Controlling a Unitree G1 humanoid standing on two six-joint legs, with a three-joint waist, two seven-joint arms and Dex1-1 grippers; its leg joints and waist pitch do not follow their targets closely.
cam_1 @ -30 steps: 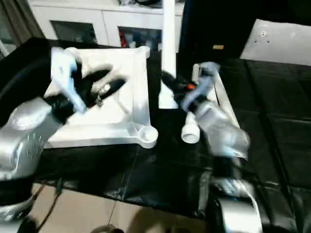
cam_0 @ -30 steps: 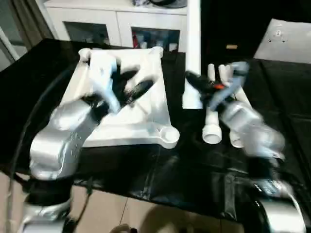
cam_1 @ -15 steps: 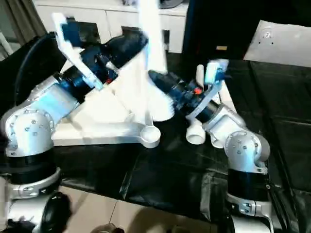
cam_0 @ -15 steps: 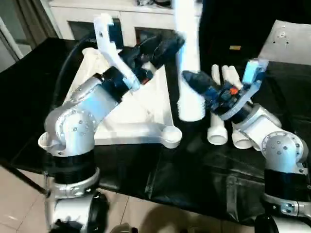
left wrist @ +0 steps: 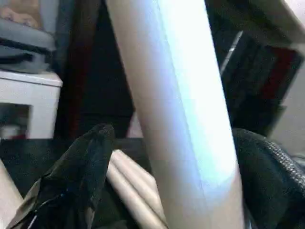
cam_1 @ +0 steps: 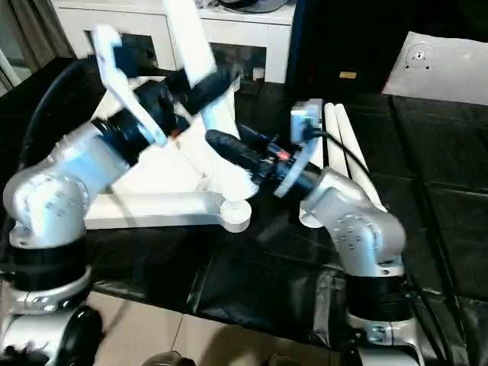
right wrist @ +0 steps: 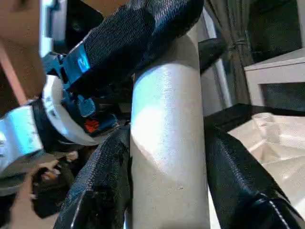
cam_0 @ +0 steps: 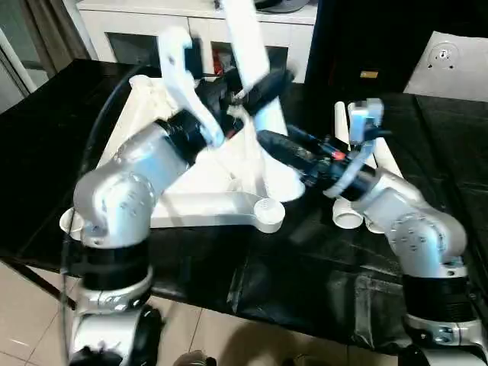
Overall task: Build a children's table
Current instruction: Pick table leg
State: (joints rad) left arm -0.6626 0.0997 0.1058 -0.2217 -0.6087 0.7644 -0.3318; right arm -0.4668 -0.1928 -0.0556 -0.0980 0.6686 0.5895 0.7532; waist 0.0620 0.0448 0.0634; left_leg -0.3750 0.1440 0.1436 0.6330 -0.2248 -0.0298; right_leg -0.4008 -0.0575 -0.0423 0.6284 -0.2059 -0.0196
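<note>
**Two grippers on one table leg**

Everything sits on a black table (cam_0: 305, 282), and the white tabletop (cam_0: 213, 206) is the thing to steer by. It lies upside down on the black table, with its ribbed side up. One round corner socket (cam_0: 268, 210) is at its near right corner.

Above that socket is the right gripper (cam_0: 284, 151). It reaches in from the right, over the tabletop's right edge. Its two black fingers (right wrist: 102, 181) sit on both sides of a white leg (cam_0: 255, 57), low down near the leg's fat end. They press on it and hold it, about half open.

The leg stands up over the right part of the tabletop and leans a little to the left at the top. Its fat end is low, close to the tabletop's right edge, but I cannot tell if it touches.

Higher up the same leg is the left gripper (cam_0: 255, 88). It reaches across the tabletop from the left. Its fingers (left wrist: 81, 167) are spread wide, one on each side of the leg. One finger has a gap to the leg, so it does not squeeze it.

Right of the tabletop, more white legs (cam_1: 347, 152) lie flat side by side on the black table.

Behind the tabletop stands a white cabinet (cam_0: 191, 30) with glass doors. Far off to the right lies a flat white board (cam_0: 454, 65).
</note>
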